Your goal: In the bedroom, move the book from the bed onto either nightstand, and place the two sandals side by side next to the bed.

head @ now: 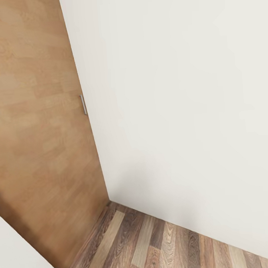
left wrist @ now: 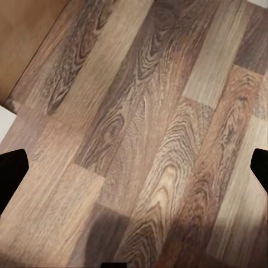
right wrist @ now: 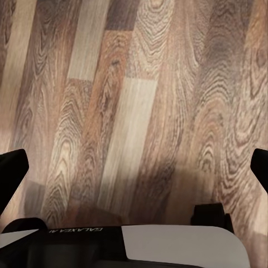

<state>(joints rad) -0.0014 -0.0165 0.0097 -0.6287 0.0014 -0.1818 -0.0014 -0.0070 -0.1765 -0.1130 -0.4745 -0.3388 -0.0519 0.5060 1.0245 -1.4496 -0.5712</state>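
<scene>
The book is not to be seen from where the robot stands, nor are the bed, the nightstand or the sandals; where they lie cannot be told from these views. The head view is taken up close by a white wall (head: 180, 106), met at its left by a brown wooden door (head: 33, 129) with a small metal handle (head: 83, 104) at its edge, and a strip of wood-plank floor (head: 158, 248) is seen below them.

The left hand (left wrist: 134, 167) is pointed down at the floor, its dark fingertips (left wrist: 11, 173) showing at opposite edges of the wrist view, spread wide with nothing between them. The right hand (right wrist: 134, 167) is likewise aimed at bare planks, its fingertips (right wrist: 12, 167) set wide apart and empty; part of the robot's white and black body (right wrist: 167, 245) is caught below it.

The step in hand is judged to be travel: no part of the task appears to have been reached. A turn of the base away from this corner is called for next, until the bed is brought into sight, and room must be kept from the wall and door while turning.
</scene>
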